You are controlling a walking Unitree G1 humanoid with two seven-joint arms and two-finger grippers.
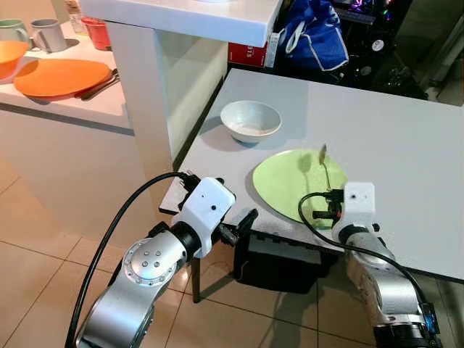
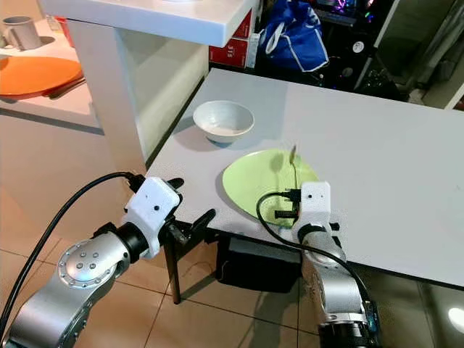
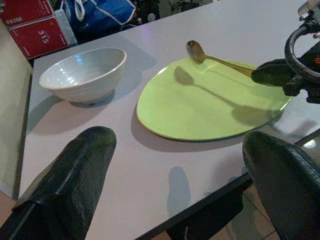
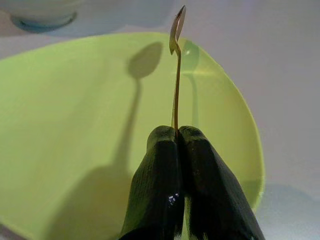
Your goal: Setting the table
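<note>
A lime green plate (image 1: pixel 293 181) lies near the front edge of the grey table (image 1: pixel 406 159), with a white bowl (image 1: pixel 250 119) just behind it to the left. My right gripper (image 4: pixel 176 134) is shut on the handle of a thin golden spoon (image 4: pixel 176 70), which it holds above the plate's right part with the bowl end pointing away from me. Its shadow falls across the plate. My left gripper (image 1: pixel 239 226) is open at the table's front left corner, just above the top, facing the plate (image 3: pixel 210 100) and bowl (image 3: pixel 82 72).
A white counter pillar (image 1: pixel 156 101) stands left of the table. Behind it a lower counter holds an orange plate (image 1: pixel 61 76), cutlery and mugs (image 1: pixel 49 34). A blue bag (image 1: pixel 312 32) and red boxes sit behind the table. A black box (image 1: pixel 279 261) lies on the floor under the edge.
</note>
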